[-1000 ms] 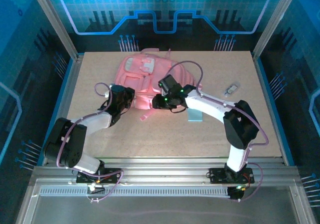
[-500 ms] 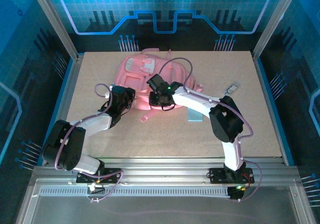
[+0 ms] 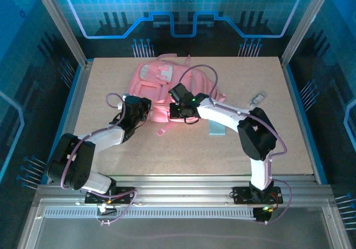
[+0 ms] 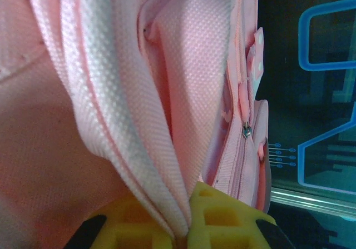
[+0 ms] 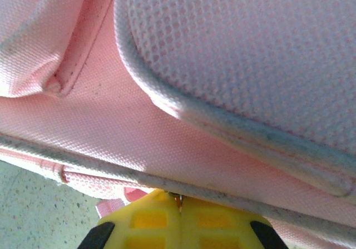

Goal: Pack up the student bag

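The student bag point(image 3: 158, 82) is a large pink backpack lying at the back middle of the table. My left gripper point(image 3: 146, 110) is at its near left edge. In the left wrist view its yellow pads point(image 4: 222, 221) are shut on a fold of the bag's pink and white fabric point(image 4: 128, 121), the left gripper point(image 4: 186, 235) pinching it at the fold's tip. My right gripper point(image 3: 176, 108) is at the middle of the bag's near edge. In the right wrist view the right gripper point(image 5: 179, 202) is shut, its pads meeting on a small metal tab, seemingly a zip pull, under the bag's grey piping point(image 5: 233, 196).
A flat blue-grey item point(image 3: 217, 128) lies on the table just near my right forearm. A small grey object point(image 3: 257, 99) sits toward the right edge. A pink strap end point(image 3: 161, 131) trails onto the tabletop point(image 3: 183, 154) between the arms.
My right gripper has closed from partly open to shut. The left gripper has kept its hold on the fabric.
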Robot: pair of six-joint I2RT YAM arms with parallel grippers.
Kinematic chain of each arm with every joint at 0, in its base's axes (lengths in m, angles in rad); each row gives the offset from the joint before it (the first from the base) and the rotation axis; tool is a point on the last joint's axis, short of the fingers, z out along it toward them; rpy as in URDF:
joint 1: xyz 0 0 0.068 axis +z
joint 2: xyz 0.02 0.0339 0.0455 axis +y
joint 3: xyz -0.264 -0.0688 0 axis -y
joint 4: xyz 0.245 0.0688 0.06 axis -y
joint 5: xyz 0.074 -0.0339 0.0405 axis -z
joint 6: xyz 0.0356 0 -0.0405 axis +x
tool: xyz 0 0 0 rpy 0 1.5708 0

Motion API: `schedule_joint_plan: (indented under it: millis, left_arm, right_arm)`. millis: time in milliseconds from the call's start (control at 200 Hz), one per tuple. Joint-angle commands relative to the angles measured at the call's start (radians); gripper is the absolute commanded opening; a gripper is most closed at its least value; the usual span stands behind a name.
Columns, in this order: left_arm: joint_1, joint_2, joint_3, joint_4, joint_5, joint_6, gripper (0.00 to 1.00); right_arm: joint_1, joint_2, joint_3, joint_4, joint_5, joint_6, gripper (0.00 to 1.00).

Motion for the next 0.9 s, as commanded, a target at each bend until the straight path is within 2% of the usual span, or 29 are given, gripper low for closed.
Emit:
schedule_joint_plan:
  millis: [0, 190, 365, 520, 700, 895]
  left_arm:
    - [0.019, -0.035, 0.033, 0.061, 0.026, 0.041, 0.00]
    - [0.075, -0.024, 0.061, 0.025, 0.051, 0.090, 0.00]
    - [0.081, -0.025, 0.077, 0.002, 0.060, 0.107, 0.00]
    - [0.094, -0.016, 0.095, -0.020, 0.074, 0.132, 0.00]
    - [0.145, 0.045, 0.140, -0.036, 0.163, 0.172, 0.00]
    - [0.200, 0.194, 0.241, -0.009, 0.243, 0.227, 0.00]
  right_arm:
    - [-0.079, -0.034, -0.034, -0.033, 0.017, -0.105, 0.00]
    - [-0.146, -0.038, -0.039, -0.174, -0.034, -0.236, 0.00]
    - [-0.229, -0.086, -0.117, -0.193, -0.070, -0.274, 0.00]
    - [-0.284, -0.108, -0.111, -0.253, 0.012, -0.343, 0.00]
    - [-0.384, -0.098, -0.042, -0.316, 0.072, -0.395, 0.00]
    - [-0.392, -0.072, 0.013, -0.331, -0.052, -0.420, 0.00]
